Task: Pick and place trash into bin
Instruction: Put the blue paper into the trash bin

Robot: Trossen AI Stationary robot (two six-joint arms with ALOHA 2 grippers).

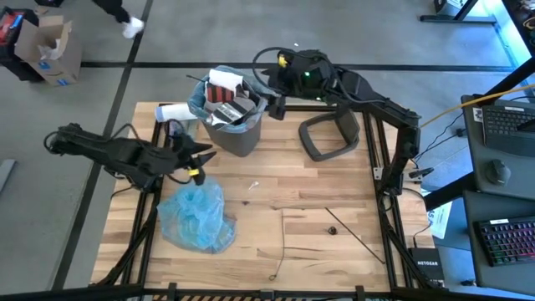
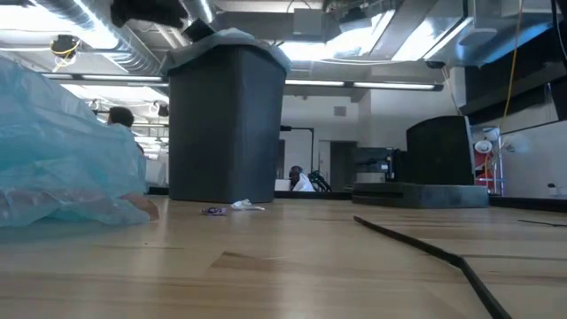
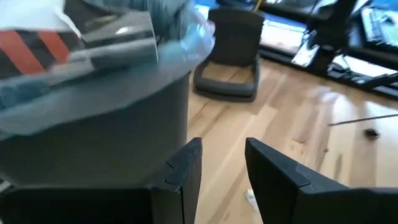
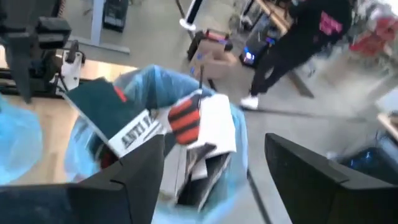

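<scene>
Judging by the load in the bin [image 1: 232, 117], the task is well advanced. The bin stands upright near the far left part of the tabletop [image 1: 276, 226], its light blue liner [image 1: 198, 99] folded over the rim, and it is heaped above rim level with trash: a red-black-white printed packet [image 4: 186, 118], a dark teal packet with white lettering [image 4: 118, 118] and white paper pieces [image 4: 217, 127].

The right claw [image 4: 211, 174] is at the bin's right rim with its fingers spread wide and nothing between them; the printed packet lies just below, on top of the pile. The deposit appears made.

The left claw [image 3: 224, 177] is raised beside the bin wall, on the bin's left-near side, fingers partly apart with only bare wood visible between them; it holds nothing.

Outstanding items on the tabletop:
- a crumpled light blue plastic bag [image 1: 196, 216], left-near of the bin;
- a thin dark stick [image 1: 355, 238] and a small dark scrap [image 1: 332, 231] toward the right-near area;
- small white and dark scraps [image 2: 232, 208] at the bin's foot;
- a white item [image 1: 174, 112] just left of the bin.

The grey lid [image 1: 330, 134] lies flat to the right of the bin, not fitted. Bin capacity looks nearly exhausted; further items may sit loose on top and slide off.
</scene>
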